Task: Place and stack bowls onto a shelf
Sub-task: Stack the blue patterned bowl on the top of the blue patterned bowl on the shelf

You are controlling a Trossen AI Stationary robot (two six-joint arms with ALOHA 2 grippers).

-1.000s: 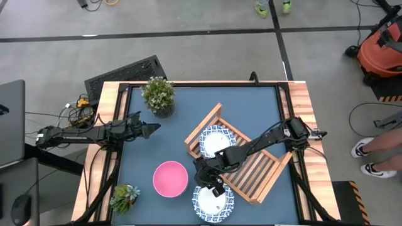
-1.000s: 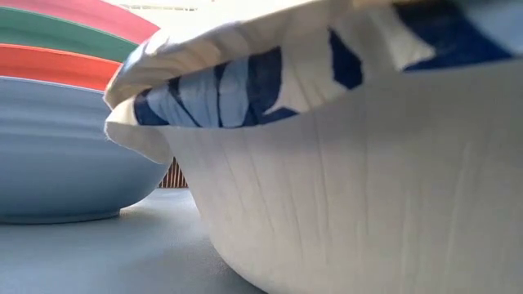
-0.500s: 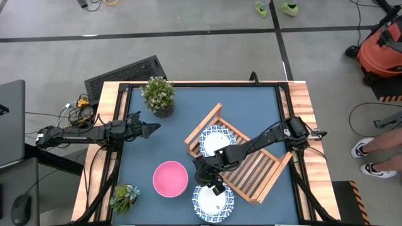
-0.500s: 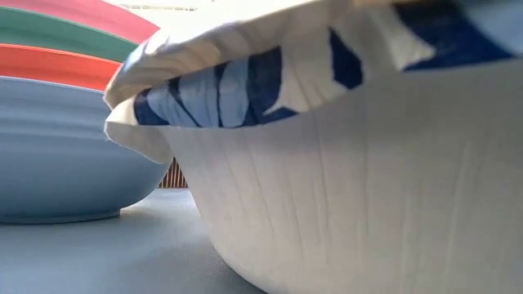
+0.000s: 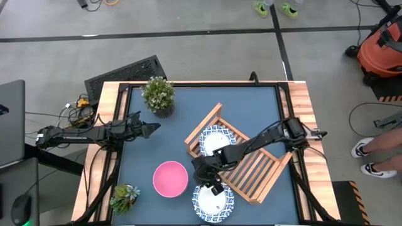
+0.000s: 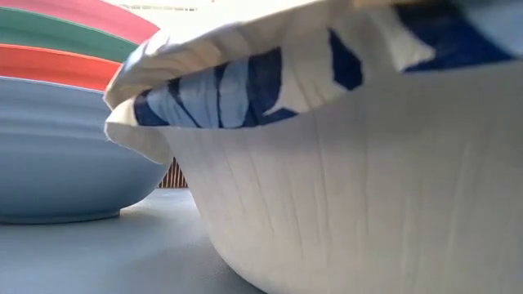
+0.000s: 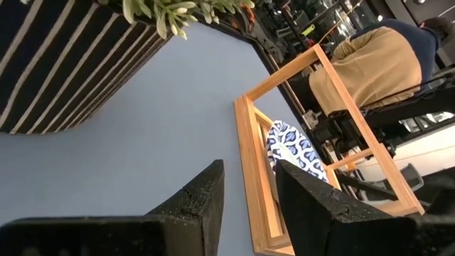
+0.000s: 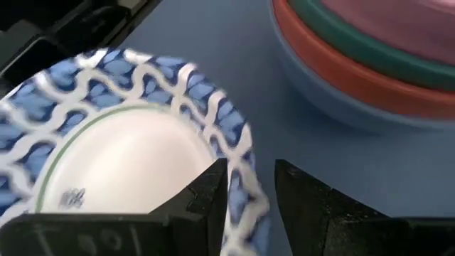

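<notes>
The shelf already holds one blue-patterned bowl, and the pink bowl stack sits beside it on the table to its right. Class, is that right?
Not quite. The shelf does hold one blue-patterned bowl, but the high view shows the pink bowl stack on its left, not its right.

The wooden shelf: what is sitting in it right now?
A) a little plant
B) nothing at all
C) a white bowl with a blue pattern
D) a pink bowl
C: the high view shows one blue-patterned bowl lying inside the shelf, while the pink bowl and the plants sit out on the table.
</notes>
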